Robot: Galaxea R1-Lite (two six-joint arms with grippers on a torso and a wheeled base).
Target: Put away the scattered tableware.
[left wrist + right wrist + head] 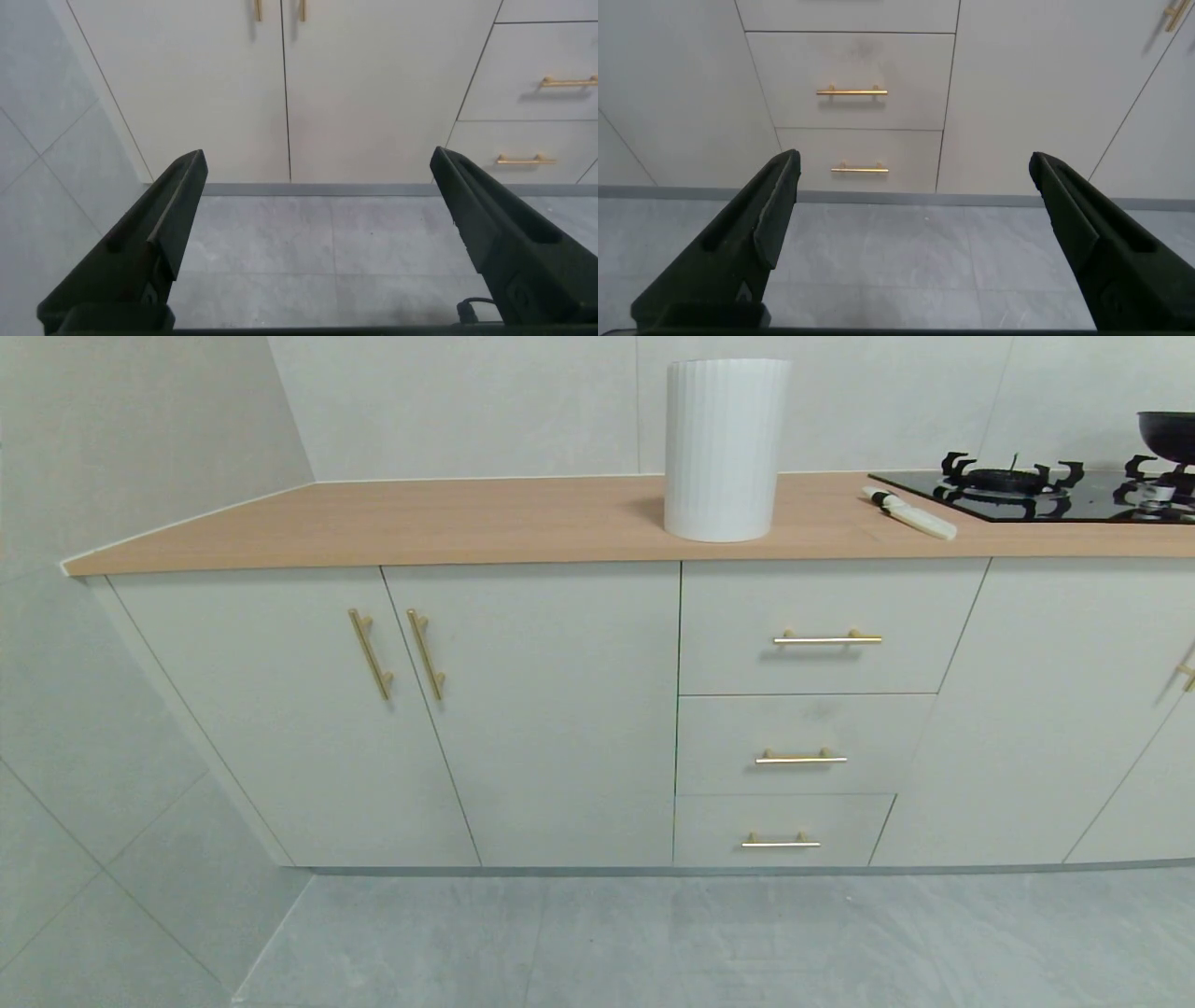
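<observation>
A white utensil with a black band (908, 511) lies on the wooden countertop (448, 523), just left of the black hob (1036, 490). A tall white ribbed cylinder container (724, 448) stands on the counter left of it. Below are three shut drawers, the top one with a gold handle (827, 638). My left gripper (318, 177) hangs open low above the grey floor, facing the cabinet doors. My right gripper (915, 177) is also open and empty, low before the lower drawers (852, 91).
Two shut cabinet doors with gold handles (397, 653) sit left of the drawers. A black pan (1167, 434) stands on the hob at the far right. A tiled wall (112, 616) closes the left side. Grey floor (653, 943) lies before the cabinets.
</observation>
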